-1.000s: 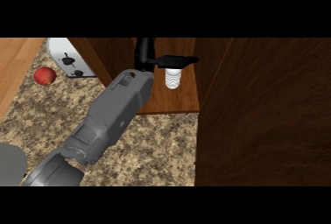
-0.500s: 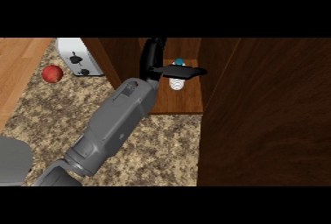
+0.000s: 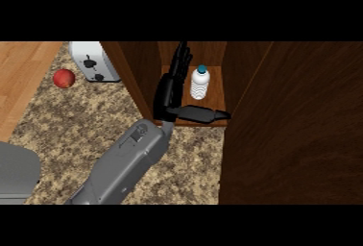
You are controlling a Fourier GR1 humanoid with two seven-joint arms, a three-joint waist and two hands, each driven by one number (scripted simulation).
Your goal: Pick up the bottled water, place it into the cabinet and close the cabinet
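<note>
The bottled water stands upright on the floor of the open cabinet, toward its far end, so the placing step looks done and the closing step is what remains. The left hand is inside the opening just left of the bottle, its fingers stretched straight toward the back and its thumb sticking out to the right across the near edge of the shelf. Nothing is curled round the bottle; a narrow gap shows between hand and bottle, so I judge it released. The right hand does not show in the head view.

Next, as I read it, the hand must come out toward the near side without brushing the bottle (the thumb lies nearest it), then reach the door, the broad dark panel at the right, and swing it shut. The forearm lies across the speckled counter in front of the opening and would block the door until it is clear.

Far left on the counter stand a white toaster and a red apple, the toaster right beside the cabinet's left wall, the apple well apart from it, and both out of the way
</note>
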